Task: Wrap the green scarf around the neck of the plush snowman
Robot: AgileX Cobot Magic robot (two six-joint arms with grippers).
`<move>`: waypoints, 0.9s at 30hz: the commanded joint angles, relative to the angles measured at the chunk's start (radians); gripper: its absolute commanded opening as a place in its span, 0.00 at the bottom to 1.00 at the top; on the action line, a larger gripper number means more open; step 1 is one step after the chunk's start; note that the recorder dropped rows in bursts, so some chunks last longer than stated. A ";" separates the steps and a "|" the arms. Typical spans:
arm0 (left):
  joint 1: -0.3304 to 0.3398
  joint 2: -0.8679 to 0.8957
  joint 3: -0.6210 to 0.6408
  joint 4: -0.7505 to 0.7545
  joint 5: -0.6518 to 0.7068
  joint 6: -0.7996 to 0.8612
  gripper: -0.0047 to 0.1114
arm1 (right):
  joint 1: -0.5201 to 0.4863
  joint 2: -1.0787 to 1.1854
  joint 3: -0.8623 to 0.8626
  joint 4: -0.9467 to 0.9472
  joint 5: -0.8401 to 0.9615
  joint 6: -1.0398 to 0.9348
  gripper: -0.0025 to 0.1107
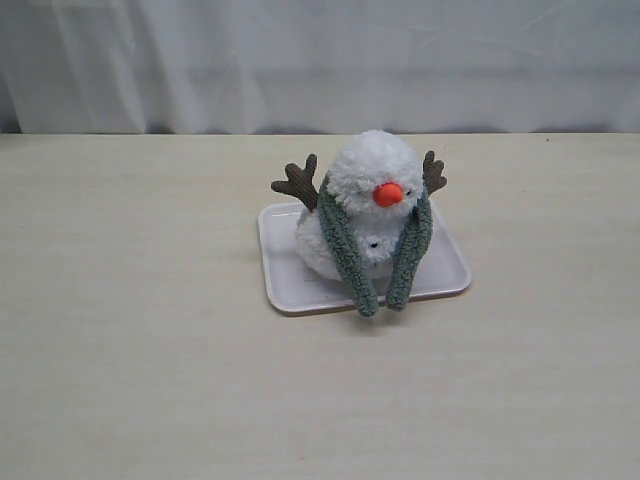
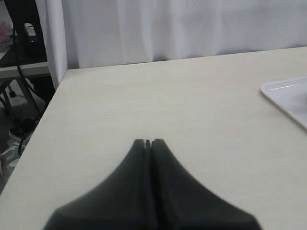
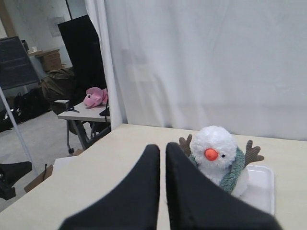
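The plush snowman [image 1: 368,170] sits on a white tray [image 1: 285,275] at the middle of the table, orange nose facing front. The green scarf [image 1: 343,250] lies around the snowman's neck, and both ends hang down its front to the tray's front edge. Neither gripper shows in the exterior view. The right wrist view has my right gripper [image 3: 162,147] shut and empty, well short of the snowman [image 3: 216,143] and its scarf [image 3: 233,175]. My left gripper [image 2: 148,142] is shut and empty over bare table, with a corner of the tray [image 2: 288,93] off to one side.
The table's edge [image 2: 48,110] runs close beside the left gripper, with cables and a stand below it. A white curtain [image 1: 320,60] hangs behind the table. A side table with a pink plush [image 3: 94,97] stands beyond the table.
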 commanded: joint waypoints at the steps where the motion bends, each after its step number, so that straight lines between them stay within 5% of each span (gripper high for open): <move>1: -0.003 -0.002 0.003 -0.002 -0.016 -0.002 0.04 | -0.046 -0.003 0.008 0.000 -0.007 -0.007 0.06; 19: -0.003 -0.002 0.003 -0.002 -0.016 -0.002 0.04 | -0.274 -0.003 0.068 -0.045 -0.005 -0.007 0.06; 27: -0.003 -0.002 0.003 -0.002 -0.013 -0.002 0.04 | -0.274 -0.003 0.068 -0.310 -0.005 -0.007 0.06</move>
